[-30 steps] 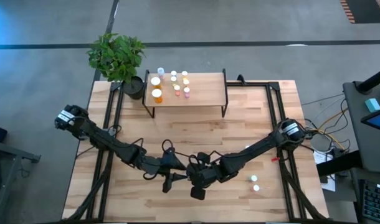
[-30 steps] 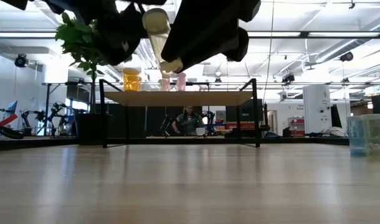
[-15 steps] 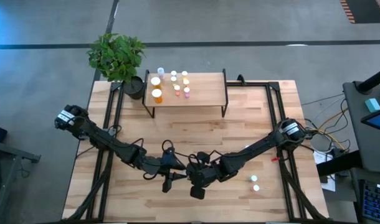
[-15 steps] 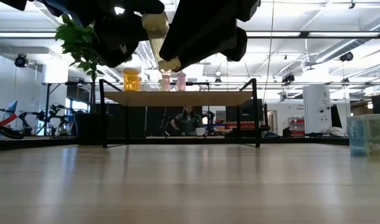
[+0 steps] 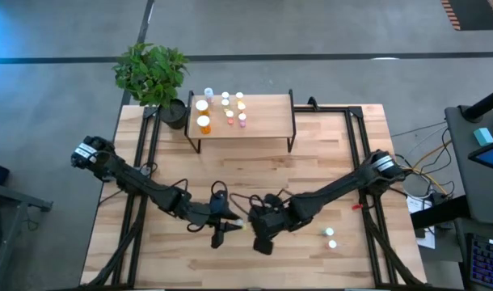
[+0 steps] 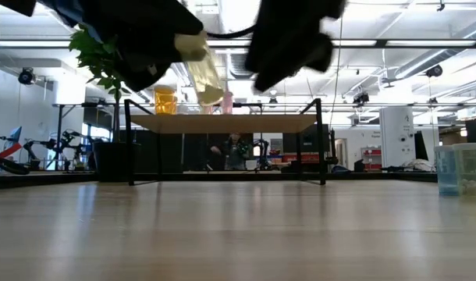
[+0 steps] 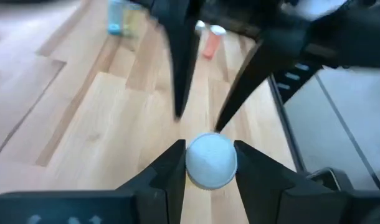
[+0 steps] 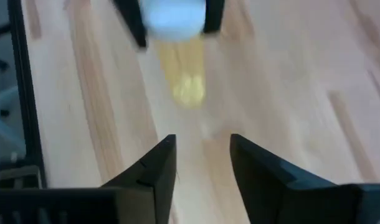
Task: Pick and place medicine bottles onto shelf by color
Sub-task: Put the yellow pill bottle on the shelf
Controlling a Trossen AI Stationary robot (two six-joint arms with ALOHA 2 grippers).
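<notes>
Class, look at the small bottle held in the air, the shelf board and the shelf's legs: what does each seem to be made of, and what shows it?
Small bottle: probably translucent yellowish plastic; light passes through its body. Its cap: opaque white, matte, likely plastic. Shelf board: pale wood, grain visible. Legs: thin, black, probably painted metal.

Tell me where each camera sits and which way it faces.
High: overhead, straight down on table, shelf, both arms.
Low: table height, level toward the shelf; arms hang overhead.
Left wrist: past its fingers gripping the bottle.
Right wrist: past open, empty fingers.
Shared: that bottle in both wrist views.
</notes>
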